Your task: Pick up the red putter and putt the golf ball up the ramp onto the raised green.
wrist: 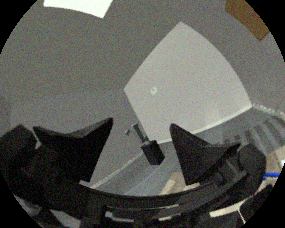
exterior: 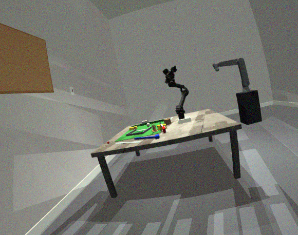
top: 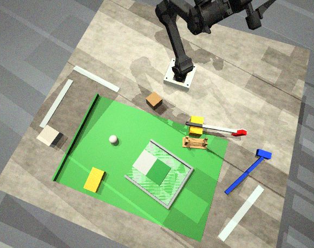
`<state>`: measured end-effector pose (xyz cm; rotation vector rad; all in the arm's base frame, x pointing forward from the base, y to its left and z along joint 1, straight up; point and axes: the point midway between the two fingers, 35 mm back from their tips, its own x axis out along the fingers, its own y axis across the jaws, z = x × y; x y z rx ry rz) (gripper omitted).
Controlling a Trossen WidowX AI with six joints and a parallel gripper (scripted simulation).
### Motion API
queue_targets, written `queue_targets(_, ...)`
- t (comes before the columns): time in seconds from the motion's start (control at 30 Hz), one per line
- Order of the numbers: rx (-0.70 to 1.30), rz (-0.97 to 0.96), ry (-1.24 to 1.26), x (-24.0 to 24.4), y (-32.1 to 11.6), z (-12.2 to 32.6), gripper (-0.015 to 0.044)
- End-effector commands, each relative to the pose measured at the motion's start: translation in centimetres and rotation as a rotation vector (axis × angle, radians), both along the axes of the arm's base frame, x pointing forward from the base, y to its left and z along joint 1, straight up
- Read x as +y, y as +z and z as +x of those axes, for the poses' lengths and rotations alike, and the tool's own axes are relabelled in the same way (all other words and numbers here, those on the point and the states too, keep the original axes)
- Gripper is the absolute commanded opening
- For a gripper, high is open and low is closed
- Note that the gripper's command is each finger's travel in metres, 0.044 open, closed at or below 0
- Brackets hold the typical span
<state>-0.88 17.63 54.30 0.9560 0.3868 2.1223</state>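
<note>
The red putter (top: 219, 128) (exterior: 164, 129) has a red head, white shaft and black grip; its grip end lies across a yellow block (top: 196, 131). The white golf ball (top: 113, 139) (exterior: 148, 124) rests on the green mat (top: 122, 116). A white ramp panel (top: 144, 162) adjoins a darker green panel (top: 159, 171), inside a grey three-sided border (top: 181, 187); the panels' heights are hard to tell. My gripper (wrist: 142, 124) is open and empty, high above the table and far from the putter.
A wooden stand (top: 195, 146) is beside the putter's block. A blue mallet-shaped tool (top: 243, 174) (exterior: 146, 137) lies right of the mat. Another yellow block (top: 94, 180), a brown block (top: 154, 99), a beige block (top: 48, 135) and white strips (top: 241, 213) (top: 57, 103) lie around. A dark rail (top: 77, 135) edges the mat's left.
</note>
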Motion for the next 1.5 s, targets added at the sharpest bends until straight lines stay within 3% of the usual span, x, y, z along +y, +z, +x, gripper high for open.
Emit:
queue_targets(0.0,0.001,-0.001,-0.007,0.2,0.0,0.2,0.0426)
queue_targets(0.33,-0.015,-0.195,-0.407,9.7,-5.8,11.4,0.044)
queue_targets(0.57,-0.197,-0.474,-0.664,14.3,-14.0,18.7,0.044)
queue_targets(0.83,-0.466,-0.806,-0.748,15.9,-23.8,23.6,0.044)
queue_targets(1.13,-0.878,-1.214,-0.563,13.8,-35.7,26.0,0.044)
queue_targets(1.47,-1.289,-1.457,0.047,7.5,-45.6,24.3,0.044)
